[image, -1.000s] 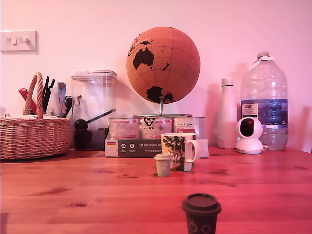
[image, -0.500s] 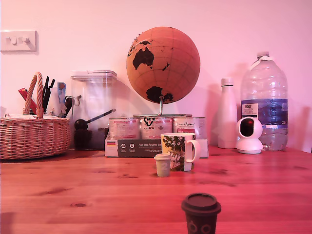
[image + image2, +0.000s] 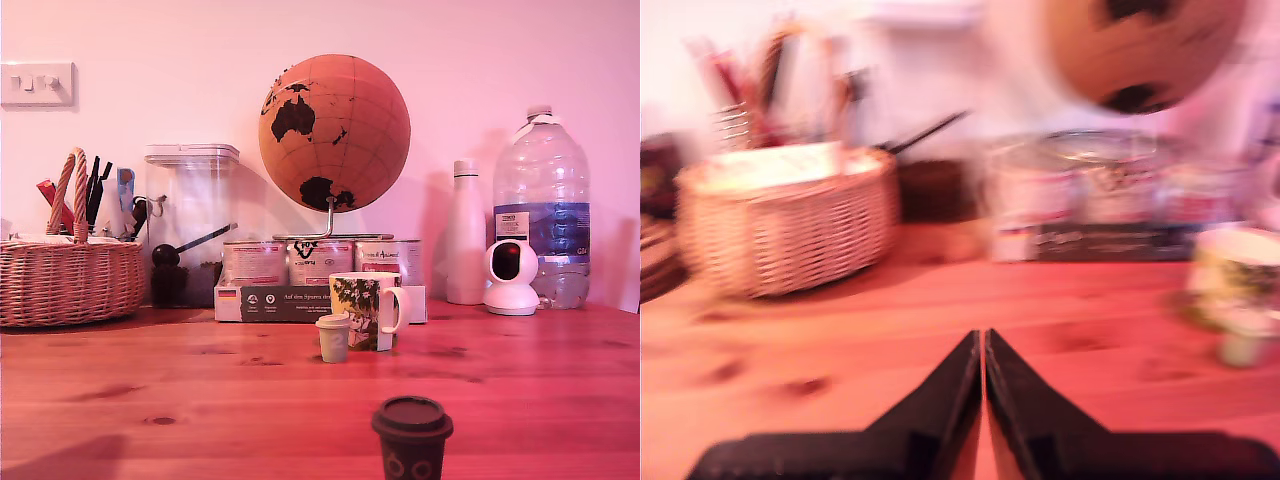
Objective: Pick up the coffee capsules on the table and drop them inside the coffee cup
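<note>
Tabletop view crops the dark capsule (image 3: 412, 438) (base unseen); blurred claw (image 3: 983, 340) pressed together, empty.

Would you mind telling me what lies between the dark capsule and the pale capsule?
Only bare table: in the exterior view nothing sits between the dark capsule and the pale capsule.

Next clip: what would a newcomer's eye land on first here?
Probably the big cork-coloured globe at the back centre of the exterior view, standing above a row of tins. Next, the white printed mug mid-table with a pale capsule just to its left, and a dark capsule nearest the camera. In the blurred wrist view, the black gripper is shut, empty.
</note>
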Available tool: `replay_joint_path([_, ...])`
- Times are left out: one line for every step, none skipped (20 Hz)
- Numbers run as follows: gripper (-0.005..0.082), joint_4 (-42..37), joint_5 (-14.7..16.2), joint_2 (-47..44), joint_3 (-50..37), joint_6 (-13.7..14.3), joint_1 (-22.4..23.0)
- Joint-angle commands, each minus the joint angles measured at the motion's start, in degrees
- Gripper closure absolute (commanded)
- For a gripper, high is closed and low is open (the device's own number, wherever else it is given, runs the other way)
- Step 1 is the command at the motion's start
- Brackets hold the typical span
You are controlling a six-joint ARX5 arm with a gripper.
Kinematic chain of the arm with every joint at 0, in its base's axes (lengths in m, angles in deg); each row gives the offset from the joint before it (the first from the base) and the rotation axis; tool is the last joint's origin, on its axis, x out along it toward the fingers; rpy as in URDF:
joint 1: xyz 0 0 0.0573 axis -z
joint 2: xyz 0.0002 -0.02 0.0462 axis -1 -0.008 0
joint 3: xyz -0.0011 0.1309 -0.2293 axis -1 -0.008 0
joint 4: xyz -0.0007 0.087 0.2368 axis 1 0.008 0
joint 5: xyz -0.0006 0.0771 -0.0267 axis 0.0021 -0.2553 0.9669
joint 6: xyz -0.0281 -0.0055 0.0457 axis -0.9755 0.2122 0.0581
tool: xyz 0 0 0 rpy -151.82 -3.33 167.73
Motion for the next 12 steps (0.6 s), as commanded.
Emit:
replay_joint_path([0.0788, -0.52, 1.55, -0.39, 0.50, -0.33, 1.11])
replay_joint_path([0.0788, -0.55, 1.73, -0.98, 0.50, -0.33, 1.92])
replay_joint_path([0.0788, -0.59, 2.25, -1.62, 0.50, -0.33, 2.75])
replay_joint_path([0.0788, -0.83, 2.69, -2.36, 0.50, -0.31, 3.74])
replay_joint_path([0.0788, -1.40, 3.41, -3.19, 0.50, -0.31, 4.83])
replay_joint_path([0.0788, -2.23, 4.26, -4.17, 0.50, -0.31, 6.12])
replay_joint_path([0.0788, -2.97, 4.57, -5.14, 0.55, -0.31, 7.52])
replay_joint_path([0.0788, -3.61, 4.74, -6.25, 0.57, -0.31, 9.01])
replay_joint_path([0.0788, -3.93, 4.74, -7.41, 0.66, -0.28, 10.51])
replay_joint_path([0.0788, -4.00, 4.74, -8.55, 0.76, 0.04, 12.04])
replay_joint_path([0.0788, -4.20, 4.76, -9.60, 0.79, 0.26, 13.55])
replay_joint_path([0.0788, -4.33, 4.94, -10.51, 0.79, 0.92, 14.95])
